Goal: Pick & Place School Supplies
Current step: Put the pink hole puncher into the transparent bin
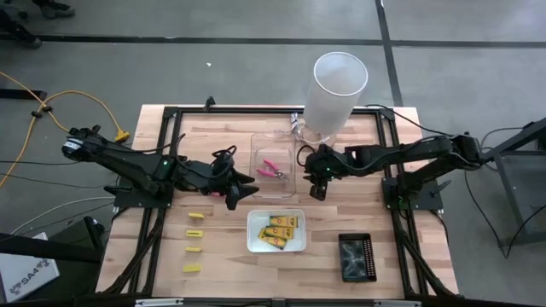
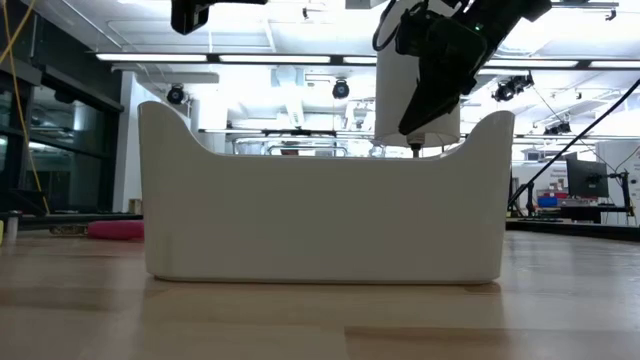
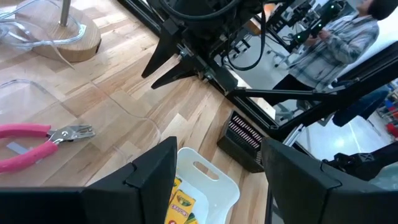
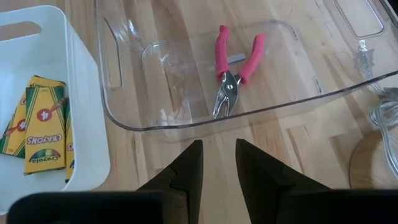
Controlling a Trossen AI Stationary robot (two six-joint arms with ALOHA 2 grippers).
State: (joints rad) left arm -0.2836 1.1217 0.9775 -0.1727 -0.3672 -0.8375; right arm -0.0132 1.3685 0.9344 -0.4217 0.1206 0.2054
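Sorting stage between grasps, by judgement: neither gripper holds anything. The right gripper (image 1: 318, 189) hovers just beside the clear plastic tray (image 4: 186, 121), fingers slightly apart and empty; the left gripper (image 1: 232, 199), fingers wide apart, hangs near the white plastic bin (image 1: 254, 243). The pink-handled metal pliers-like tool (image 4: 233, 71) lies flat in the clear tray, jaws toward the right gripper. Yellow-orange crayon packets (image 1: 280, 229) lie in the white bin; four small plain yellow blocks (image 1: 195, 232) sit in a row on the wooden table (image 1: 409, 247). The next grasp probably calls for a descent over a block.
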